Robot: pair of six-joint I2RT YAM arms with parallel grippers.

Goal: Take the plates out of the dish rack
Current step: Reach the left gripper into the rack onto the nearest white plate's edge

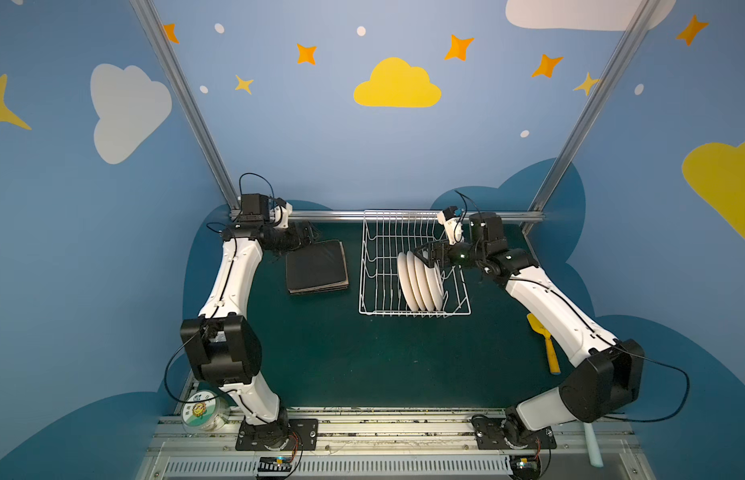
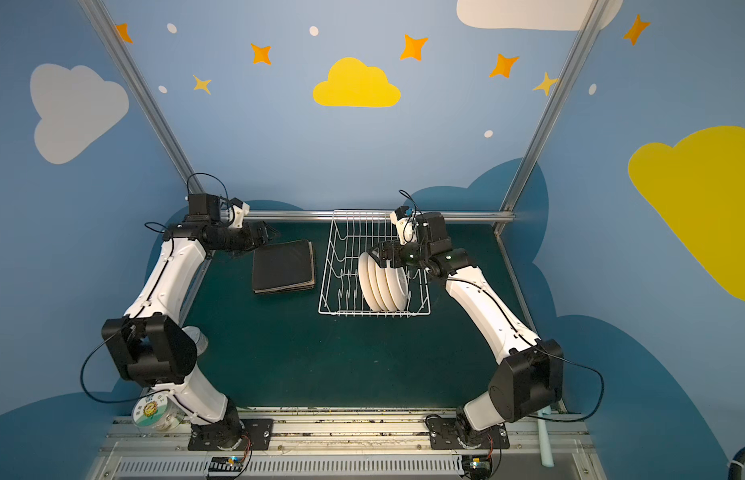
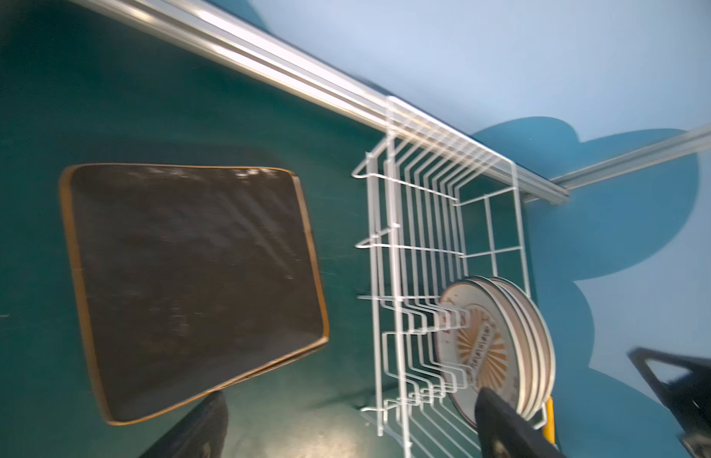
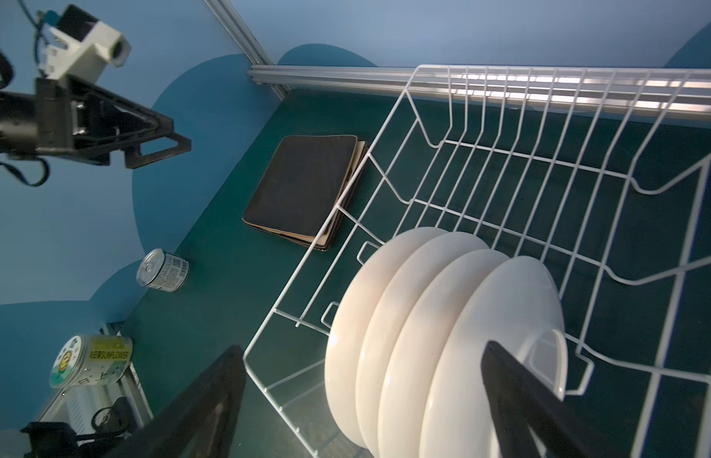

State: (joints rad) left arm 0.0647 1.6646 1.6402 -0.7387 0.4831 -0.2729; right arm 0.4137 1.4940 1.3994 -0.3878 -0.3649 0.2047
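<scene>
Nearest the lens in both top views rise the black left elbow [image 1: 221, 353] and right elbow [image 1: 599, 386], with a clear tub [image 1: 202, 411] by the left arm's base. Beyond them, on the green table [image 1: 362, 365], the dish rack [image 1: 387, 232] sits against the far rail. Four round plates [image 1: 418, 282] stand on edge in its near half, right of its middle. A stack of square plates [image 1: 317, 266], black backs up, lies flat just left of the rack, apart from it. The left gripper [image 1: 308, 232] hovers over the stack's far edge, and the right gripper [image 1: 425, 255] hangs at the round plates' upper rims. Left wrist view: the left gripper [image 3: 348, 396] is spread wide and empty, above the table beside the square plates [image 3: 195, 277]. Right wrist view: the right gripper [image 4: 364, 349] is spread wide and clasps nothing. The round plates [image 4: 425, 317] appear between its fingers [image 4: 516, 396], one finger overlapping the nearest plate's back; contact cannot be judged.
</scene>
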